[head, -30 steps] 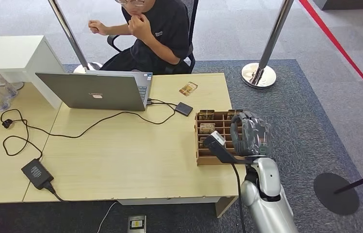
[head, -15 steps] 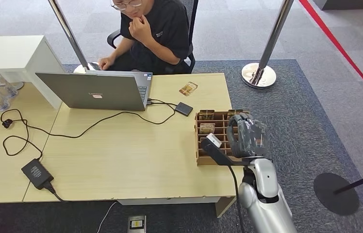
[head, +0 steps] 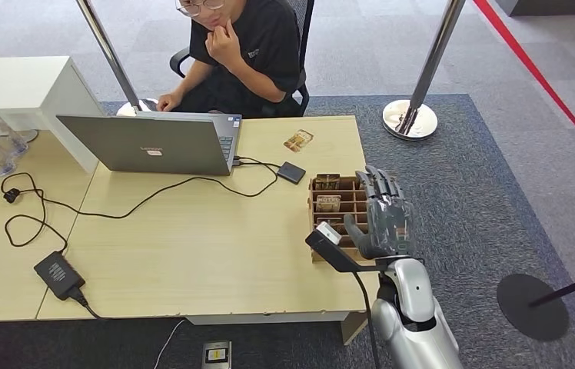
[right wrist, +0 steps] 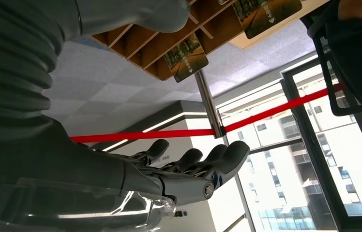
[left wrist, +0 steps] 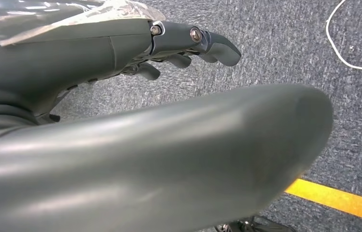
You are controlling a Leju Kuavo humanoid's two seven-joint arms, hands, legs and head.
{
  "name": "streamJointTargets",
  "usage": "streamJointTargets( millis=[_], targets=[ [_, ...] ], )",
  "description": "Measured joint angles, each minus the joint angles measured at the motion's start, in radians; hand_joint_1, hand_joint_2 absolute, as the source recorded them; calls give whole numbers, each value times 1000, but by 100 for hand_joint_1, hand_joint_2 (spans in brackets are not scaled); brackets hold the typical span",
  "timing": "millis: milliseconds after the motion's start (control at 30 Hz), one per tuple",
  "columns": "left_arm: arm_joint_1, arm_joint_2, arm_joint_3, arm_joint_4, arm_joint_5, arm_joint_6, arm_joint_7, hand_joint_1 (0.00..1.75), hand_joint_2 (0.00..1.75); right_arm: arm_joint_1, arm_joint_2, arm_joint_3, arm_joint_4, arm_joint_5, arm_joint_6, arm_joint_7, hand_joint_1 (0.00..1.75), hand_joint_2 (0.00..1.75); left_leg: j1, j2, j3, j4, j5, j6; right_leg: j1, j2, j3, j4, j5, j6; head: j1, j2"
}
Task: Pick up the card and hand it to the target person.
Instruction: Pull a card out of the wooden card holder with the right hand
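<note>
Grey carpet surrounds the desk (head: 192,246). Right hand (head: 383,215) hovers, fingers spread and holding nothing, over the card rack (head: 330,219) at the desk's right edge, cards (head: 328,203) inside. Left hand (left wrist: 121,53) hangs empty, fingers loosely extended.

An office reception area: a pale wooden counter (head: 192,254) carrying an open grey laptop (head: 150,144), grey carpet tiles (head: 453,154), chrome queue posts (head: 415,108) with red belt (head: 538,73), and a seated person (head: 238,54) on a black office chair.

person's (head: 242,46) face cut off, card rack (head: 329,215) partly hidden
</note>
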Motion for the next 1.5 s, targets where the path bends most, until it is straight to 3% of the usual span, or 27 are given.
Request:
streamJointTargets(
  millis=[333,533,667,800,1000,1300,1500],
  targets=[
    [0,0,0,0,1,0,-8,0,0,-5,-2,27,1,14,24,6,102,175,0,0,0,0,0,0,0,0,0,0,0,0,0,0],
    [0,0,0,2,0,0,-7,0,0,-10,-5,31,6,17,33,10,122,175,0,0,0,0,0,0,0,0,0,0,0,0,0,0],
    [0,-1,0,3,0,-1,-4,0,0,-14,-10,32,16,18,38,11,107,175,0,0,0,0,0,0,0,0,0,0,0,0,0,0],
    [0,-2,0,4,-2,-3,-2,0,0,-16,-15,33,22,20,46,13,71,175,0,0,0,0,0,0,0,0,0,0,0,0,0,0],
    [-1,-2,0,5,-6,-3,2,0,0,-25,-19,46,34,21,56,14,82,175,0,0,0,0,0,0,0,0,0,0,0,0,0,0],
    [0,-2,0,5,-5,0,6,0,0,-60,-18,82,88,18,78,7,66,175,0,0,0,0,0,0,0,0,0,0,0,0,0,0],
    [0,-2,0,6,-5,1,2,0,0,-84,-18,101,136,2,78,0,67,175,0,0,0,0,0,0,0,0,0,0,0,0,0,0]
  ],
)
